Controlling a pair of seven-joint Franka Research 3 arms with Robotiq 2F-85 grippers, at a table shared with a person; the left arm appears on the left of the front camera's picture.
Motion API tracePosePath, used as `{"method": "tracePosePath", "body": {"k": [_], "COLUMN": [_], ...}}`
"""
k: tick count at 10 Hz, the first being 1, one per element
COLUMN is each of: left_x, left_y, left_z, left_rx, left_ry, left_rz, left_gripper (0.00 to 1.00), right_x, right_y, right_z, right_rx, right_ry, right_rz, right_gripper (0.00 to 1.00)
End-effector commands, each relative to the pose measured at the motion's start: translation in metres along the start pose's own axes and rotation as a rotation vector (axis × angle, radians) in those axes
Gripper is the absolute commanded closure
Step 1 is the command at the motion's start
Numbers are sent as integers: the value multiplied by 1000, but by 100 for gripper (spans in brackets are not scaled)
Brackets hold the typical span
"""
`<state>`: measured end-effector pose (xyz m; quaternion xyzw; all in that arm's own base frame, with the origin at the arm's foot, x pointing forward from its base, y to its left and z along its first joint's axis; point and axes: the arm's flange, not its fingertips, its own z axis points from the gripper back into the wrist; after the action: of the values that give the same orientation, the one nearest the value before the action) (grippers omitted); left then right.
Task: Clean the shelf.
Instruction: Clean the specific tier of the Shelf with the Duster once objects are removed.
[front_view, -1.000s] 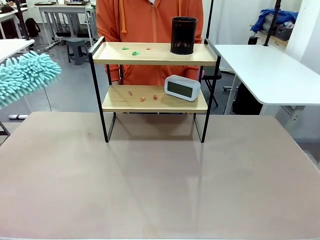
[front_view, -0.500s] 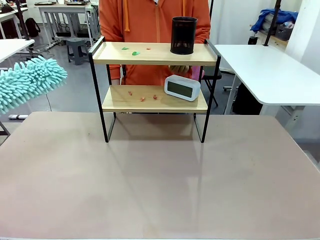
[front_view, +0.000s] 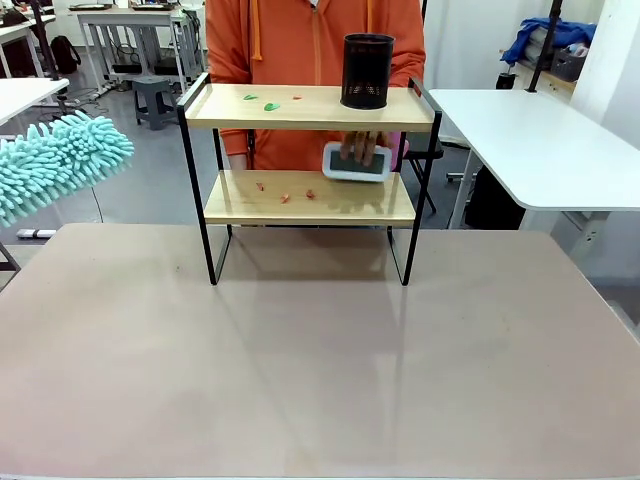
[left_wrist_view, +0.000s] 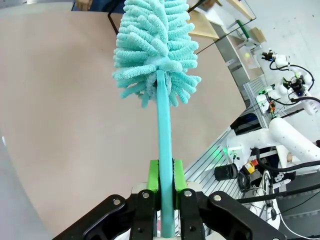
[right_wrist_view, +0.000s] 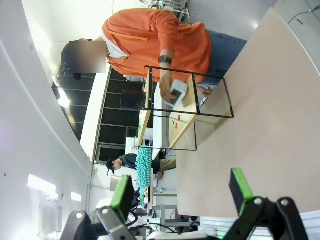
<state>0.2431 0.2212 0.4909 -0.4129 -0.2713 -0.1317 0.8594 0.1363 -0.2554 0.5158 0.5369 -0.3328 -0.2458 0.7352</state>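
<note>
The shelf (front_view: 310, 108) stands at the table's far side: two light wooden boards in a black frame. Green scraps (front_view: 270, 105) lie on its top board beside a black mesh cup (front_view: 368, 70). Small reddish scraps (front_view: 285, 196) lie on the lower board. The person's hand (front_view: 360, 150) holds a white clock (front_view: 355, 163) lifted just above the lower board. My left gripper (left_wrist_view: 166, 172) is shut on the handle of a teal fluffy duster (left_wrist_view: 157, 47), whose head (front_view: 60, 165) hangs left of the shelf. My right gripper (right_wrist_view: 180, 195) is open and holds nothing, far from the shelf (right_wrist_view: 185, 110).
A person in an orange hoodie (front_view: 310, 40) stands behind the shelf. The beige table (front_view: 320, 360) lies bare in front of it. A white table (front_view: 540, 140) stands to the right, another at the far left.
The person's hand has reached in from behind and lifted the clock off the lower board. The duster head has sunk slightly and drifted a little right.
</note>
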Motion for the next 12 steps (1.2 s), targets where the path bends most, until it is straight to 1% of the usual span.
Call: {"method": "tracePosePath", "body": {"k": [1, 4, 5, 6, 7, 8, 9, 10, 11, 12], "left_x": [2, 2, 0, -1, -2, -6, -12, -19, -23, -25], "left_y": [-3, -3, 0, -14, -30, -46, -63, -82, -101, -118], "left_z": [2, 2, 0, -3, 2, 4, -3, -22, -43, -65], "left_rx": [1, 1, 0, 42, 45, 36, -5, -37, -58, -74], "left_ry": [-8, -8, 0, 106, 174, 222, 289, 327, 336, 387], "left_rz": [12, 12, 0, -94, -180, -246, -323, -388, -444, -512], "left_gripper": [100, 100, 87, 87, 87, 87, 87, 87, 87, 87], "right_x": [1, 1, 1, 1, 1, 1, 1, 1, 1, 1], "right_y": [2, 2, 2, 2, 2, 2, 2, 2, 2, 2], "right_z": [2, 2, 2, 2, 2, 2, 2, 2, 2, 2], "right_rx": [18, 18, 18, 18, 18, 18, 18, 18, 18, 18], "right_ry": [-16, -16, -16, -16, -16, -16, -16, -16, -16, -16], "right_rz": [25, 25, 25, 25, 25, 25, 25, 25, 25, 25], "right_gripper": [0, 0, 0, 0, 0, 0, 0, 0, 0, 0]}}
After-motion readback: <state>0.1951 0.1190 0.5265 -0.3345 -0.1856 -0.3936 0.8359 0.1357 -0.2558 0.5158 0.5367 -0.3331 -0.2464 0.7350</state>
